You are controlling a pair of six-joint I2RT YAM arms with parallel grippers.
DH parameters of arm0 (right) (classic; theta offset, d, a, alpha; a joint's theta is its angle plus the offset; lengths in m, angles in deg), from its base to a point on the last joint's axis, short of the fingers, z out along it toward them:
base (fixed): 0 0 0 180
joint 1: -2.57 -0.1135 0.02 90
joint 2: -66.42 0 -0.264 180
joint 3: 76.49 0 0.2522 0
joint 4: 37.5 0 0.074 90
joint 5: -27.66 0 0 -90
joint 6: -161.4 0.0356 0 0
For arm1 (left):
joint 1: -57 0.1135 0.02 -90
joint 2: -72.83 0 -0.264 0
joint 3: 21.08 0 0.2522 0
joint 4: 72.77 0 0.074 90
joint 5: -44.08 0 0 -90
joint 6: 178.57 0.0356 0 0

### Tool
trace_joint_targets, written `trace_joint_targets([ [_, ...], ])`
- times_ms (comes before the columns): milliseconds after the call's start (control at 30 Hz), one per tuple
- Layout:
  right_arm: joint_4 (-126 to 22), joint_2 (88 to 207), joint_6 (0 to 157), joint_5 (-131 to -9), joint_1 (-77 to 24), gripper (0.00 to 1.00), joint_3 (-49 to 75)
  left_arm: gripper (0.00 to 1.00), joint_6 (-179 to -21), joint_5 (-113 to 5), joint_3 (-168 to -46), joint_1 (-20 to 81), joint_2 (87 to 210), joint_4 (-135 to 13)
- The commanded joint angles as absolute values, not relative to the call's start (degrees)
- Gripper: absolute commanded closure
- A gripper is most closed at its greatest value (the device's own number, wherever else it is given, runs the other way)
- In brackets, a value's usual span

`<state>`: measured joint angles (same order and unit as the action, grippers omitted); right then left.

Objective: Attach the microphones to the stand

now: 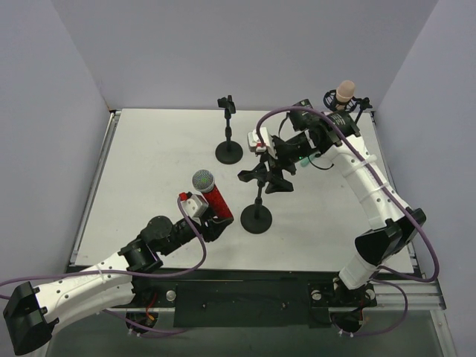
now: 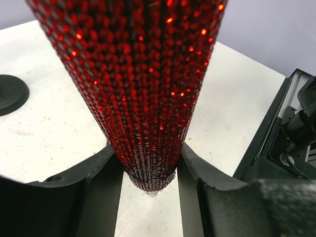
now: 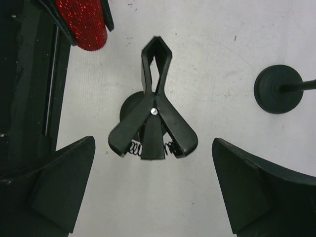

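Observation:
My left gripper [image 2: 150, 175] is shut on the tail of the glittery red microphone [image 2: 138, 84], which stands tilted with its silver mesh head [image 1: 203, 181] up. Just right of it is a black stand [image 1: 256, 218] with a spring clip [image 3: 154, 113] on top. My right gripper [image 3: 153, 192] is open just behind that clip's handles, touching nothing, with its fingers [image 3: 64, 182] wide on either side. The red microphone's [image 3: 81, 24] lower end shows at the upper left of the right wrist view. A peach-pink microphone [image 1: 344, 92] sits in a holder at the back right.
A second black stand [image 1: 229, 151] with an empty clip [image 1: 227, 104] stands at the back centre; its round base [image 3: 278, 89] shows in the right wrist view. Grey walls enclose the white table [image 1: 156, 149]. A black rail [image 2: 269, 143] runs along the table's near edge.

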<state>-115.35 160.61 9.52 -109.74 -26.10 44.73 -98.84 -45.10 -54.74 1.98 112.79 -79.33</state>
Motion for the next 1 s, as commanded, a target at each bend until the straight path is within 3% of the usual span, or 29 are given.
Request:
trace_joint_targets([
  [0, -117.1, 159.9, 12.1, -111.9, -28.6, 0.01, 46.3, 1.0, -98.4, -45.5, -57.8, 1.8, 112.1, -82.3],
  [167, -115.9, 160.4, 14.5, -111.6, -29.0, 0.05, 46.8, 1.0, -98.3, -45.4, -57.6, 1.7, 112.0, -82.3],
  [300, -115.9, 160.8, 15.6, -111.4, -29.0, 0.14, 47.5, 1.0, -98.3, -45.2, -57.5, 1.8, 112.0, -82.4],
  [433, -115.9, 161.2, 16.6, -112.3, -29.0, 0.35, 48.0, 1.0, -97.8, -44.8, -57.6, 1.8, 113.1, -83.3],
  [533, -116.3, 161.5, 17.0, -112.6, -28.9, 0.64, 48.0, 1.0, -96.5, -44.4, -57.8, 2.3, 115.4, -85.1],
  [633, -116.9, 161.6, 16.5, -113.0, -28.8, 0.77, 47.8, 1.0, -96.1, -45.9, -58.0, 5.7, 118.3, -88.0],
  [767, -117.4, 161.6, 16.4, -113.1, -28.6, 0.84, 47.6, 1.0, -97.1, -52.6, -59.1, 10.0, 123.2, -92.1],
  [967, -117.6, 161.9, 16.4, -113.6, -28.5, 0.87, 47.5, 1.0, -95.1, -57.7, -64.5, 10.8, 131.3, -92.7],
])
